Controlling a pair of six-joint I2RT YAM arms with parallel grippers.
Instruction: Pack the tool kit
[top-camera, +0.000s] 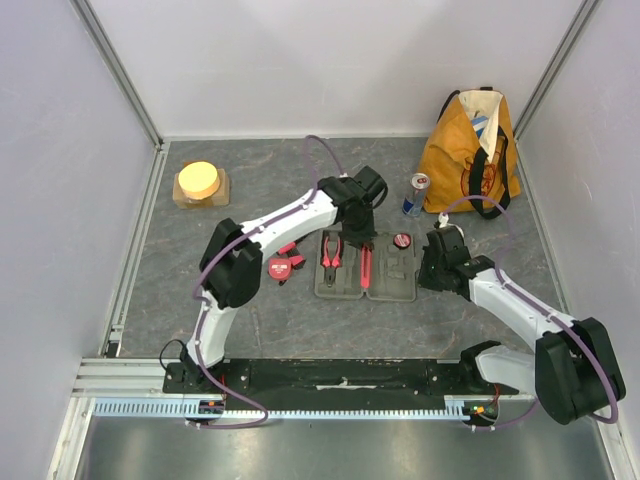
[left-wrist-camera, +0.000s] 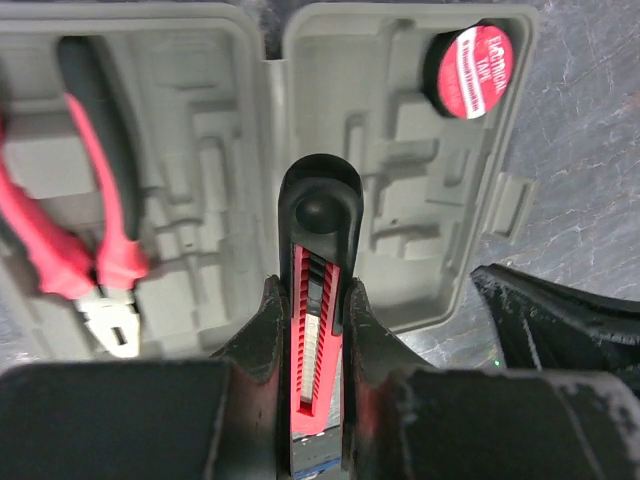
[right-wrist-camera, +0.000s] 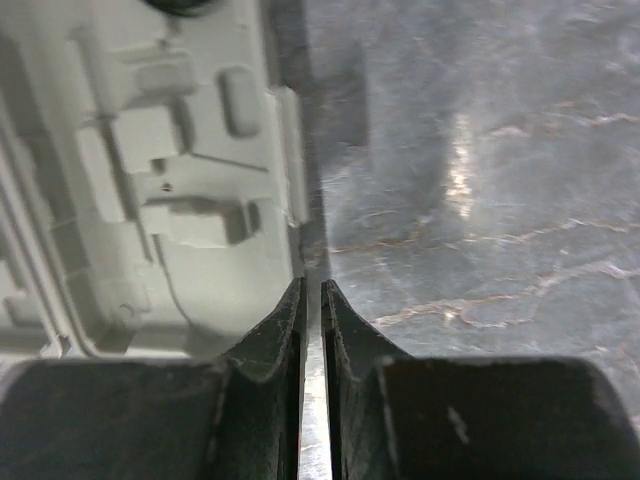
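Note:
The grey tool kit case (top-camera: 395, 282) lies open flat mid-table. Red-and-black pliers (top-camera: 331, 255) rest in its left half (left-wrist-camera: 190, 150) and a round red tape roll (left-wrist-camera: 470, 70) sits in the right half's far corner. My left gripper (left-wrist-camera: 310, 290) is shut on the red-and-black cutter (left-wrist-camera: 318, 250), which it holds lengthwise over the case's hinge line (top-camera: 366, 270). My right gripper (right-wrist-camera: 311, 285) hovers at the case's right edge (right-wrist-camera: 285, 200). Its jaws are shut to a thin slit, with nothing seen between them. A round red tape measure (top-camera: 280, 268) lies on the table left of the case.
An orange tote bag (top-camera: 470, 150) stands at the back right with a drink can (top-camera: 414, 195) in front of it. A yellow round object in a brown holder (top-camera: 200, 183) sits at the back left. Another small red tool (top-camera: 292, 250) lies beside the tape measure.

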